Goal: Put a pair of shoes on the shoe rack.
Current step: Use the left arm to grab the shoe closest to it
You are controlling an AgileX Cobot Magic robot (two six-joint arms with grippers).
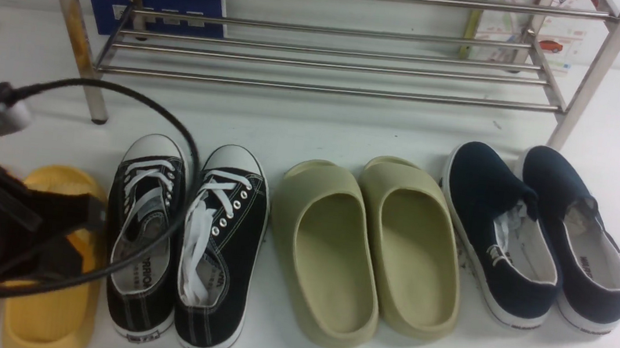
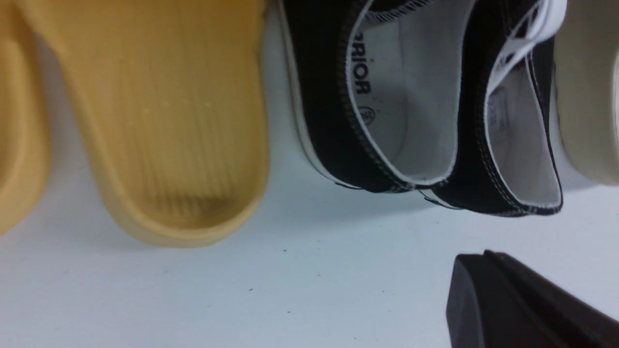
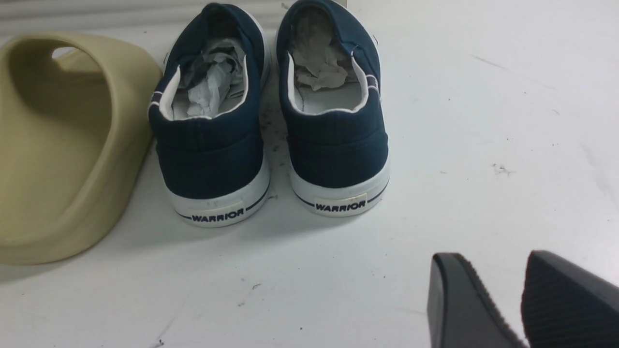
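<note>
The black sneakers [image 1: 185,241] near the counter's front-left look light and soft; grip the heel collars. Left gripper [image 2: 527,304] is shut; right gripper [image 3: 524,299] is slightly spread.

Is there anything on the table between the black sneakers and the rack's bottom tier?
Nothing visible. The two black canvas lace-up sneakers sit side by side, toes toward the shiny steel-tube shoe rack, with only bare white table between. The rack's lowest bars look empty.
</note>
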